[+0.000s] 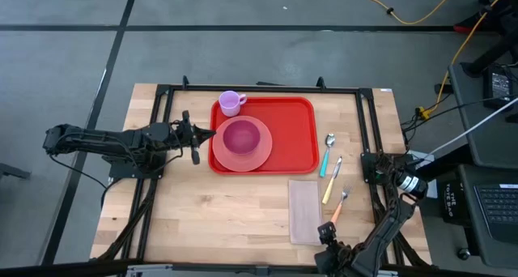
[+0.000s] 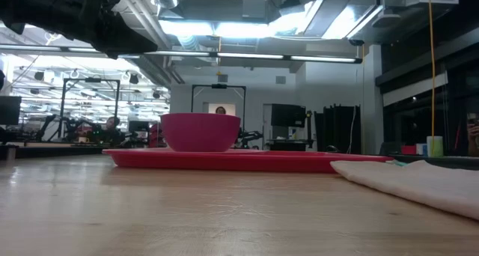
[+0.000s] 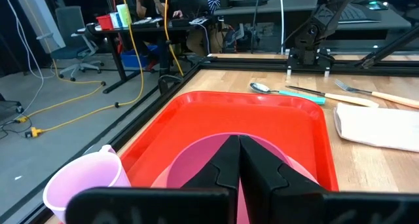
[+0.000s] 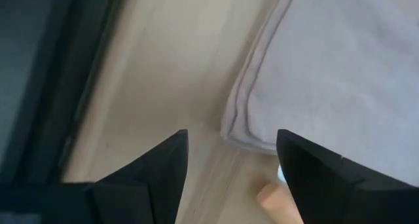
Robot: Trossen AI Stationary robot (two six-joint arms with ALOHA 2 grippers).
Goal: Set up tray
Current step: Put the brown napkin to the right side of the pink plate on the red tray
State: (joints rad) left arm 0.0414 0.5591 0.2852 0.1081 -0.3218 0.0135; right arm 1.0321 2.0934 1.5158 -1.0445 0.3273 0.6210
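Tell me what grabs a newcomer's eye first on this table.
The bright red tray at the table's middle dominates, carrying a pink plate with a magenta bowl on it and a lilac mug in its far left corner. Right of the tray lie a spoon, two more utensils and a beige napkin. The left tool, shut, sits at the tray's left edge.

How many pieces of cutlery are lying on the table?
3, all on the bare wood right of the red tray: a spoon nearest it, then a knife, then a fork beside the napkin. None appears hidden.
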